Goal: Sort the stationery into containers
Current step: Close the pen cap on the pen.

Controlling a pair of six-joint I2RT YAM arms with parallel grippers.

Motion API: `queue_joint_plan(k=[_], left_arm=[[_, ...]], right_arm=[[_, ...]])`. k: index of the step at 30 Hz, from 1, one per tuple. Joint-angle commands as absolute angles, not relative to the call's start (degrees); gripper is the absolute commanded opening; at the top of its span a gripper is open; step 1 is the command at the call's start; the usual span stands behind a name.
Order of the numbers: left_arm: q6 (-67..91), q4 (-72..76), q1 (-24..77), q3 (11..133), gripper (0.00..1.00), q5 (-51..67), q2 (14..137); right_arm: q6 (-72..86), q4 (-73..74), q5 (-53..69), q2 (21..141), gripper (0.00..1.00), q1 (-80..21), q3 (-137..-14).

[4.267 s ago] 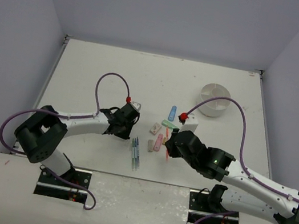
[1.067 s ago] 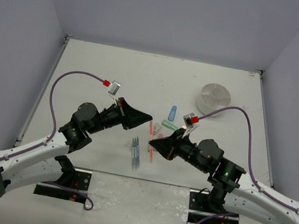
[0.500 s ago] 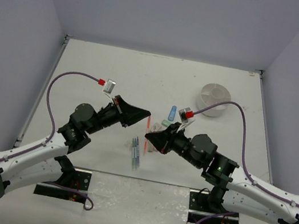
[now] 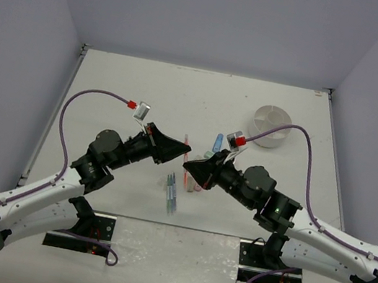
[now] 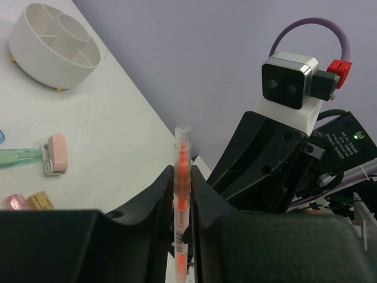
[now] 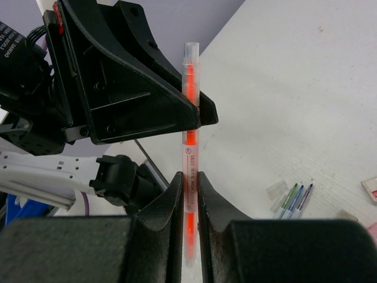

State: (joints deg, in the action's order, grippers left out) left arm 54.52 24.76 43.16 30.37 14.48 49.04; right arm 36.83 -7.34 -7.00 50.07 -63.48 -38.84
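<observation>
1. Red pen (image 6: 190, 88) is mid-air at centre of the top view, between both arms; white tub (image 4: 269, 135) sits upper right, well apart.
2. Right claw (image 6: 189, 180) is pinched on the barrel. Left claw (image 5: 182, 174) is narrow around it further along; clamped or slack, cannot tell.
3. Likely light, stiff, slick plastic; grip mid-barrel.
4. Barrel print too small to read.

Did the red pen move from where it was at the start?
Yes. In the top view the red pen went left, away from the white tub and toward the bluish pens.
</observation>
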Motion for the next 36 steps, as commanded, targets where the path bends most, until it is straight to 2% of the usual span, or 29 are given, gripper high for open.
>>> queue_joint_plan(k=[1, 2, 4, 8, 10, 11, 13, 15, 17, 18, 19, 20, 22, 26, 32, 36], left_arm=[[53.8, 28.4, 43.2, 31.2, 0.04, 18.8, 48.9], [54.0, 29.3, 43.2, 31.0, 0.0, 19.6, 49.0], [54.3, 31.1, 43.2, 31.0, 0.0, 21.7, 49.4], [53.6, 32.9, 43.2, 31.0, 0.0, 22.3, 48.1], [53.3, 33.4, 43.2, 31.2, 0.0, 22.5, 47.4], [53.2, 33.6, 43.2, 31.3, 0.0, 22.5, 47.1], [52.5, 33.8, 43.2, 31.6, 0.0, 22.6, 46.3], [52.1, 33.8, 43.2, 31.5, 0.0, 22.4, 45.2], [51.7, 33.4, 43.2, 31.5, 0.0, 21.7, 44.2], [51.4, 32.8, 43.2, 31.7, 0.0, 21.3, 44.0], [50.9, 31.8, 43.2, 31.9, 0.0, 20.9, 43.8], [50.3, 30.3, 43.2, 32.1, 0.08, 20.3, 43.6], [48.9, 27.2, 43.2, 33.1, 0.42, 18.8, 43.3], [46.0, 21.6, 43.2, 36.2, 0.58, 16.6, 43.5], [43.1, 17.3, 43.2, 41.5, 0.62, 14.8, 45.3], [42.4, 15.3, 43.2, 43.7, 0.55, 15.7, 47.5]], right_arm=[[35.6, -11.4, -8.9, 51.3, 0.0, -63.5, -43.3], [35.4, -11.3, -8.5, 52.4, 0.0, -63.5, -43.7], [35.0, -10.9, -7.3, 53.9, 0.01, -63.5, -44.6], [34.8, -11.1, -2.6, 56.7, 0.29, -63.5, -45.6], [35.0, -11.8, -0.5, 57.9, 0.38, -63.5, -45.5], [35.0, -12.1, -0.3, 58.4, 0.38, -63.5, -45.4], [35.5, -13.0, 2.0, 59.7, 0.26, -63.5, -45.3], [35.7, -13.9, 2.5, 60.2, 0.19, -63.5, -45.0], [35.8, -14.2, 2.5, 60.3, 0.03, -63.5, -45.0], [35.7, -14.2, 2.5, 60.2, 0.01, -63.5, -45.0], [35.6, -14.3, 2.6, 60.0, 0.0, -63.5, -45.0], [35.5, -14.3, 2.7, 59.9, 0.0, -63.5, -45.0], [34.9, -13.9, 2.9, 59.7, 0.0, -63.5, -45.2], [33.2, -11.9, 3.7, 59.5, 0.0, -63.5, -46.0], [31.9, -10.7, 4.9, 59.2, 0.0, -63.5, -46.0], [31.3, -9.5, 5.0, 59.2, 0.0, -63.5, -46.5]])
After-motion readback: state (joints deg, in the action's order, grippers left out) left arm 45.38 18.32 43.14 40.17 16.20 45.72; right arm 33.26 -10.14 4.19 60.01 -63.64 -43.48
